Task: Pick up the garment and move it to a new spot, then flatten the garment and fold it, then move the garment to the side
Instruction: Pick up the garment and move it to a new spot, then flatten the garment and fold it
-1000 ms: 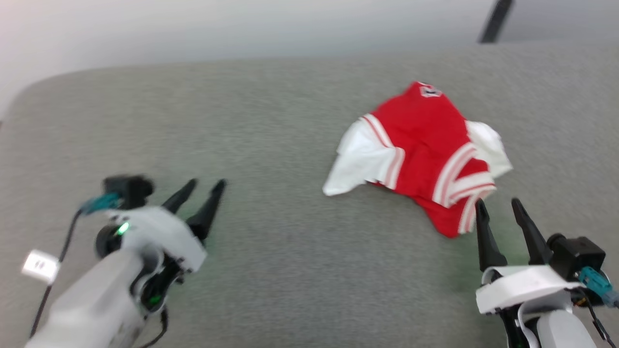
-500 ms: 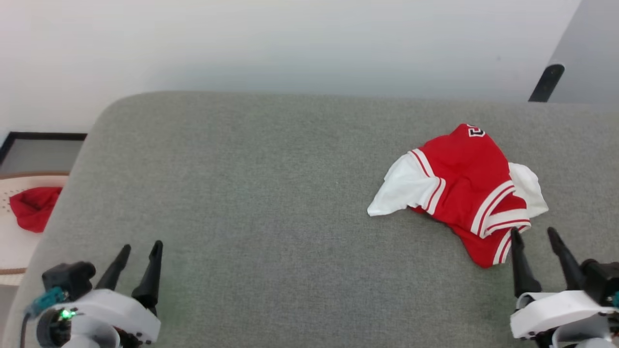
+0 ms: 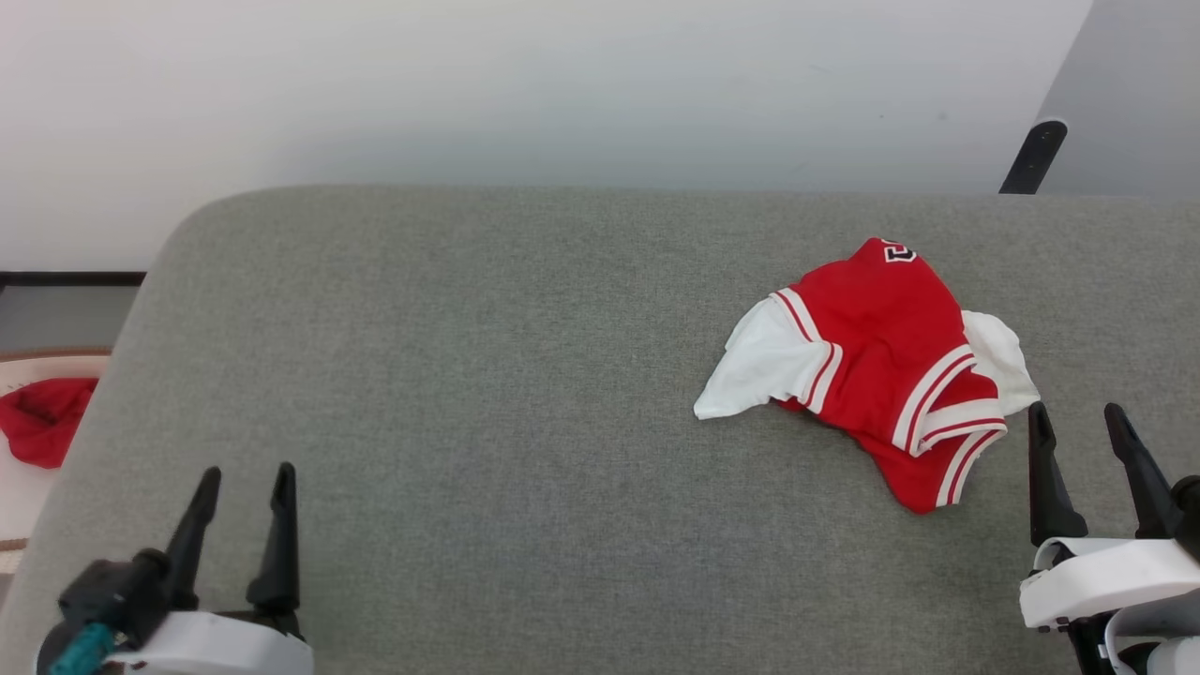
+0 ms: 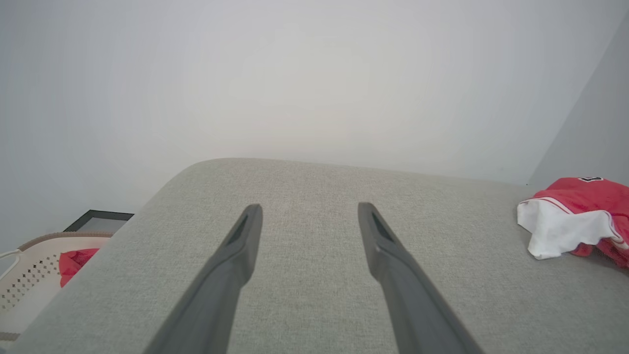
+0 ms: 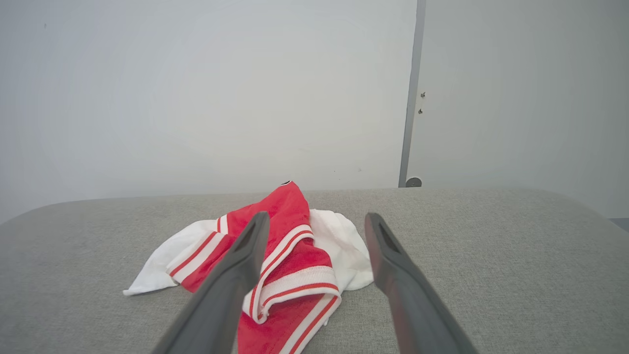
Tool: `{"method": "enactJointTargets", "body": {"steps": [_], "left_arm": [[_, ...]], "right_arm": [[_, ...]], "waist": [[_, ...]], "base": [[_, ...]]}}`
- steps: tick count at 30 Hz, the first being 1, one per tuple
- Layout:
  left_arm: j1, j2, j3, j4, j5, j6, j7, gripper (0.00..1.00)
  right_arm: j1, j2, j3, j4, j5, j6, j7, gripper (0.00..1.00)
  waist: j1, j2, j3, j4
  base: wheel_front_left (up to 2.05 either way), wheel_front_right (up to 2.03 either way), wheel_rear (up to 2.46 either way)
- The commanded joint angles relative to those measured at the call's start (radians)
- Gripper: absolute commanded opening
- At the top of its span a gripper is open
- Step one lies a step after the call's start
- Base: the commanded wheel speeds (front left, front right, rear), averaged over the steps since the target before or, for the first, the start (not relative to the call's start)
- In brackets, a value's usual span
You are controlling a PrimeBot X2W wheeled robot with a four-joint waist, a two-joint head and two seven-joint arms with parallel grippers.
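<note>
The garment [image 3: 877,361], a red jersey with white sleeves and red-and-white striped trim, lies crumpled on the right part of the grey cushioned surface [image 3: 487,375]. A bit of a black number shows at its far end. My right gripper [image 3: 1075,417] stands open just to the right of its near end, apart from it. In the right wrist view the garment [image 5: 290,255] lies straight ahead of the open right gripper [image 5: 317,219]. Far to the left, near the front edge, my left gripper [image 3: 246,473] is open and holds nothing. The left wrist view shows the garment [image 4: 575,216] at the far right, beyond the open left gripper [image 4: 309,209].
A pale perforated basket [image 4: 29,275] stands off the surface's left edge with a plain red cloth [image 3: 37,417] in it. A white wall rises behind the surface. A dark post [image 3: 1029,155] stands at the back right.
The head camera has tilted up and shifted, so the basket and more of the wall have come into view. Both grippers have risen a little, still open. The garment has not moved on the surface.
</note>
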Motion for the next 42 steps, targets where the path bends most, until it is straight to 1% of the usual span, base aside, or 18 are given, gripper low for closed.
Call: {"method": "enactJointTargets", "body": {"steps": [1,4,6,10,25,28,31,33,37,39,42], "left_arm": [[0.011,-0.005,0.004,-0.002,0.006,-0.003,0.0,1.0],[0.022,-0.028,0.011,0.01,0.034,-0.018,0.0,1.0],[0.02,-0.038,0.012,0.023,0.033,-0.024,0.0,1.0],[0.013,-0.047,0.016,0.039,0.037,-0.031,0.0,1.0],[0.006,-0.045,0.004,0.045,0.018,-0.034,0.0,1.0],[-0.019,-0.038,-0.019,0.049,-0.003,-0.034,0.0,1.0],[-0.077,-0.006,-0.071,0.066,-0.015,-0.034,0.0,1.0],[-0.139,0.02,-0.124,0.079,-0.026,-0.034,0.012,1.0],[-0.305,0.078,-0.238,0.102,-0.073,-0.033,0.09,1.0],[-0.394,0.096,-0.297,0.127,-0.128,-0.033,0.162,1.0],[-0.525,0.086,-0.347,0.17,-0.295,-0.033,0.293,1.0]], "right_arm": [[0.0,0.002,0.003,-0.001,-0.006,0.003,-0.001,1.0],[0.013,0.005,0.003,0.007,-0.004,0.003,-0.005,1.0],[0.01,0.009,0.004,0.009,-0.002,0.003,-0.01,1.0],[0.005,0.016,0.004,0.017,-0.001,0.003,-0.021,1.0],[-0.016,0.022,0.021,0.041,-0.006,0.003,-0.037,1.0],[-0.024,0.026,0.03,0.044,-0.004,0.003,-0.039,1.0],[-0.026,0.031,0.036,0.049,0.002,0.003,-0.044,1.0],[-0.035,0.036,0.043,0.053,0.004,0.003,-0.047,1.0],[-0.058,0.046,0.051,0.056,0.011,0.003,-0.059,1.0],[-0.071,0.052,0.054,0.055,0.013,0.003,-0.064,1.0],[-0.087,0.06,0.055,0.059,0.02,0.003,-0.074,1.0]], "waist": [[0.0,0.0,0.0,-0.001],[0.0,0.0,0.0,-0.002],[0.0,0.0,0.005,-0.004],[0.0,0.0,0.01,-0.01],[0.0,0.0,0.003,-0.02],[0.0,0.0,0.004,-0.03],[0.0,0.0,0.008,-0.045],[0.0,0.0,0.013,-0.063],[0.0,0.0,0.043,-0.108],[0.0,0.0,0.069,-0.134],[0.0,0.0,0.114,-0.173]], "base": [[0.0,0.0,0.0],[0.0,0.0,0.0],[0.0,0.0,0.0],[0.0,0.0,0.0],[0.0,0.0,0.0],[0.0,0.0,0.0],[0.0,0.0,0.0],[0.0,0.0,0.0],[0.0,0.0,0.0],[0.0,0.0,0.0],[0.0,0.0,0.0]]}}
